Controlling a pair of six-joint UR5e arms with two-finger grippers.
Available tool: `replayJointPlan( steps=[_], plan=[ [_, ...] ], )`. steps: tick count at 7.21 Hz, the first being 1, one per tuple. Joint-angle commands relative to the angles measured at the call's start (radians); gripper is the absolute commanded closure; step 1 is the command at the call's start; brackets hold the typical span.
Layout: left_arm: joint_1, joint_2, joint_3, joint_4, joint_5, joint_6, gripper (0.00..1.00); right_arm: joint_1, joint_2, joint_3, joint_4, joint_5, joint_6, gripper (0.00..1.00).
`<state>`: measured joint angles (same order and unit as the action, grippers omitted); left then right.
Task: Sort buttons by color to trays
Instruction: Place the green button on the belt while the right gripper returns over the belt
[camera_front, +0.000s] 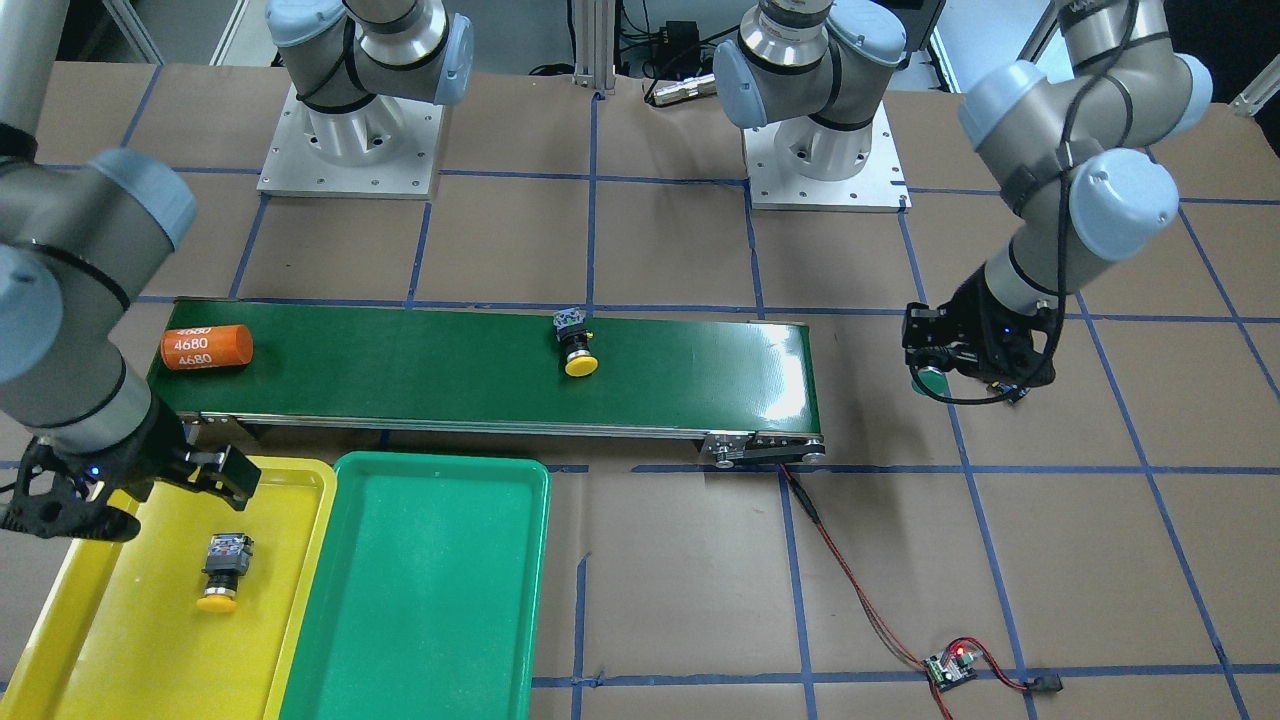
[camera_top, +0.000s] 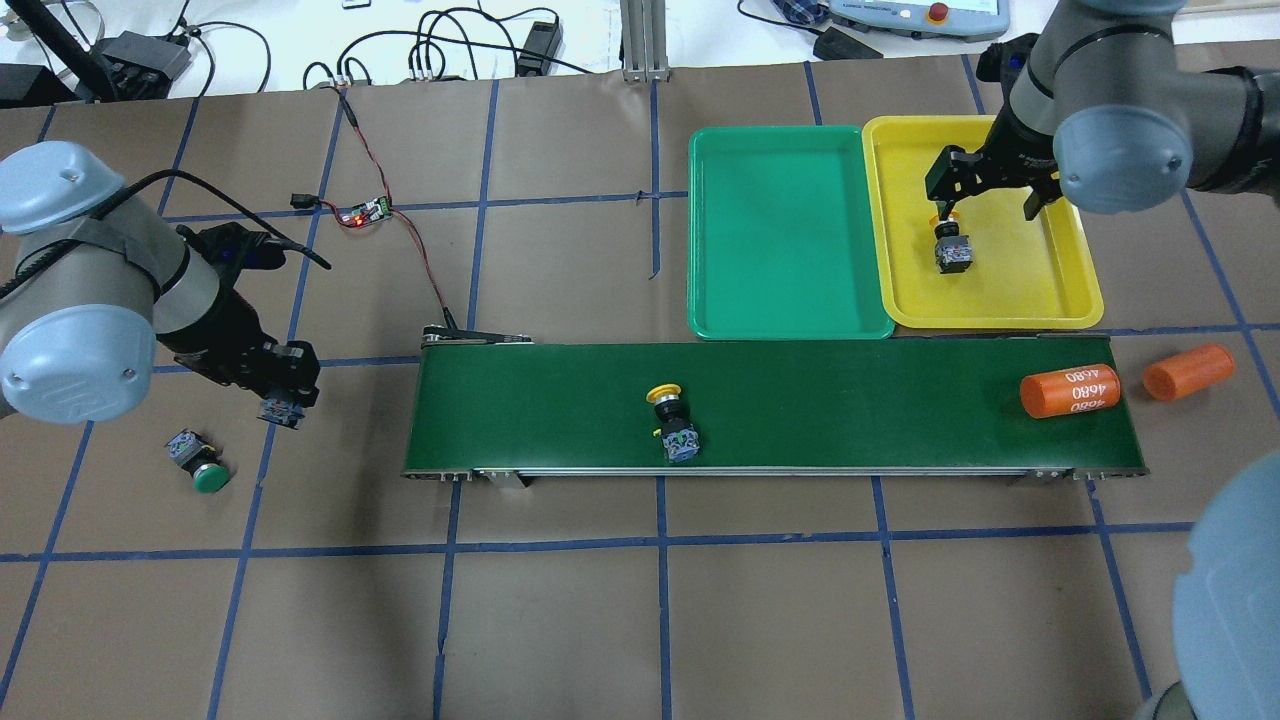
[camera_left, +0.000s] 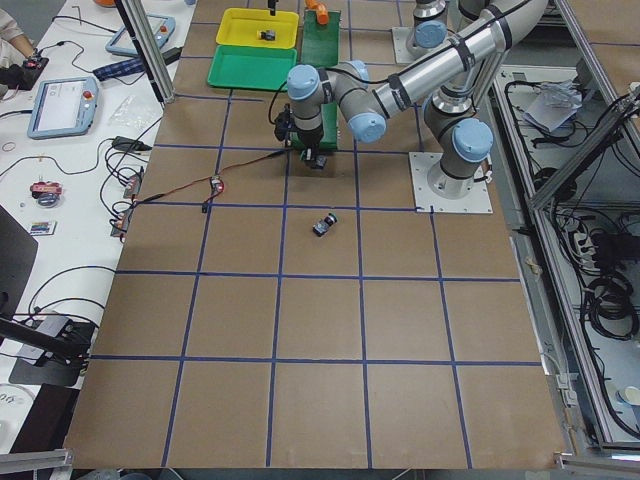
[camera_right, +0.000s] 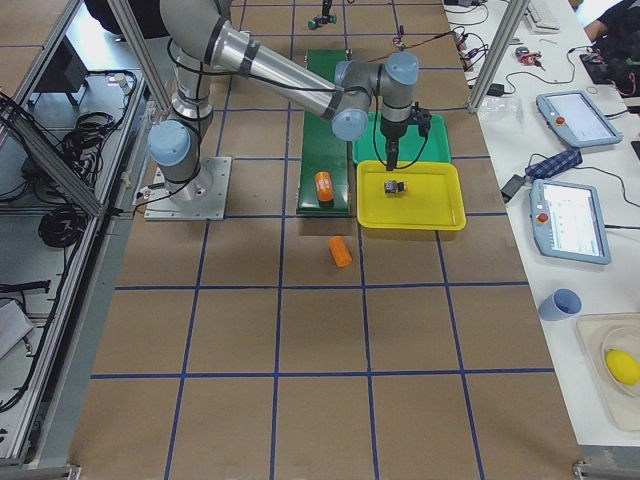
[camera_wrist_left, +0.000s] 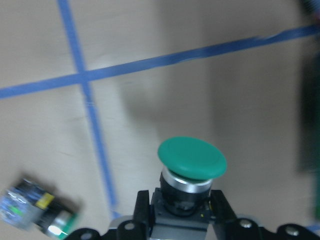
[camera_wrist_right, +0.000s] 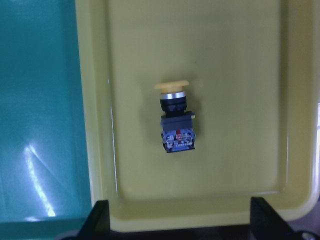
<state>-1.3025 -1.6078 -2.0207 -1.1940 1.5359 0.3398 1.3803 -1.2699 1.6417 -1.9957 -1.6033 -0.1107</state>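
Your left pincer (camera_wrist_left: 181, 200) clamps green-capped black push-button (camera_wrist_left: 191, 159) by body, likely bound for dark green conveyor belt (camera_top: 850, 400); second green button (camera_top: 197, 462) lies near it; right pincer (camera_wrist_right: 181, 217) spread wide, empty, directly above yellow-capped button (camera_wrist_right: 176, 117) in yellow plastic tray (camera_wrist_right: 240, 60); colour matched.

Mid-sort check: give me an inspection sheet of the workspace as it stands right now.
Surface: table, brown paper with a blue tape grid.
Job's things: first yellow button in the yellow tray; second yellow button on the conveyor belt; held green button; loose green button on the table; green tray holds no button.
Clutter: orange cylinder on the belt; second orange cylinder on the table past that end.
Grippers: left gripper shut on the held green button; right gripper open above the yellow tray.
Cables: red-black wire from belt to circuit board.
Surroundings: teach pendants on the operators' side.
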Motion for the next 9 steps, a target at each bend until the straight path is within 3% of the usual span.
replayJointPlan(
  steps=[1, 2, 4, 5, 7, 8, 9],
  plan=[
    [-0.253, 0.048, -0.004, -0.015, -0.017, -0.38, 1.0, 0.002, -0.158, 0.036, 0.18, -0.001, 0.0, 0.0],
    [-0.347, 0.02, -0.007, -0.01, -0.014, -0.481, 1.0, 0.002, -0.214, 0.097, 0.211, -0.001, 0.0, 0.0],
    [-0.383, -0.009, -0.015, -0.009, -0.017, -0.536, 1.0, 0.002, -0.269, 0.196, 0.203, 0.003, -0.001, 0.0],
    [-0.383, -0.027, -0.038, 0.029, -0.019, -0.538, 1.0, 0.009, -0.27, 0.199, 0.21, 0.003, 0.005, 0.0],
    [-0.383, -0.081, -0.047, 0.12, -0.017, -0.544, 0.9, 0.066, -0.266, 0.208, 0.209, 0.0, 0.011, 0.0],
    [-0.385, -0.089, -0.043, 0.14, -0.017, -0.545, 0.75, 0.066, -0.266, 0.228, 0.209, 0.0, 0.014, 0.0],
    [-0.383, -0.095, -0.042, 0.149, -0.016, -0.545, 0.36, 0.066, -0.266, 0.248, 0.204, 0.002, 0.014, 0.0]
  ],
)
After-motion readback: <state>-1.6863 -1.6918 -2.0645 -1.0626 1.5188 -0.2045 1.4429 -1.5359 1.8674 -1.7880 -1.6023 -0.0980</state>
